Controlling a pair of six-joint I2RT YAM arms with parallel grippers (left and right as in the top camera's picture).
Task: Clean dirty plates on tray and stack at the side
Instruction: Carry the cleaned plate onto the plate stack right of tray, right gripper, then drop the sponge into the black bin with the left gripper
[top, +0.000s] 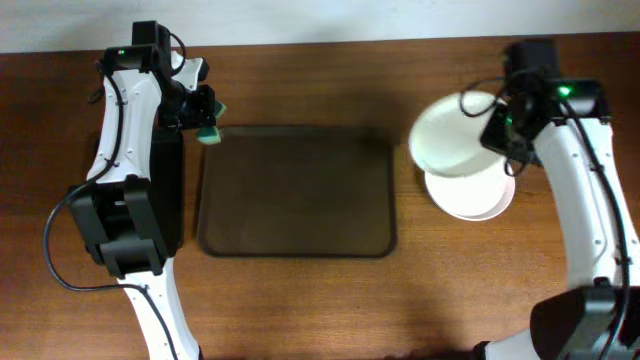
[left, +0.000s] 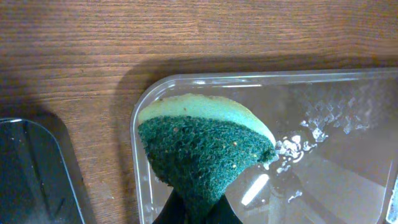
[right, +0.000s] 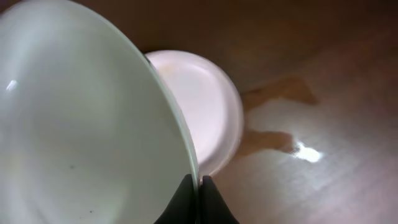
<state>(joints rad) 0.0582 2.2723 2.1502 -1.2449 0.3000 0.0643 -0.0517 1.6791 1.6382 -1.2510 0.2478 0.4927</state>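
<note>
The brown tray (top: 297, 190) lies mid-table with nothing on it. My right gripper (top: 497, 137) is shut on the rim of a pale plate (top: 452, 135), holding it tilted above white plates (top: 470, 197) stacked right of the tray. In the right wrist view the held plate (right: 81, 130) fills the left, the jaws (right: 199, 183) pinch its rim, and the stacked white plate (right: 202, 106) lies beyond. My left gripper (top: 203, 118) is shut on a green sponge (top: 209, 134) at the tray's far left corner. The left wrist view shows the sponge (left: 205, 149) over that corner (left: 140, 155).
A narrow black tray (top: 165, 190) lies along the left of the brown tray, under the left arm; its corner shows in the left wrist view (left: 37, 174). The wooden table (top: 300, 300) extends in front of both trays.
</note>
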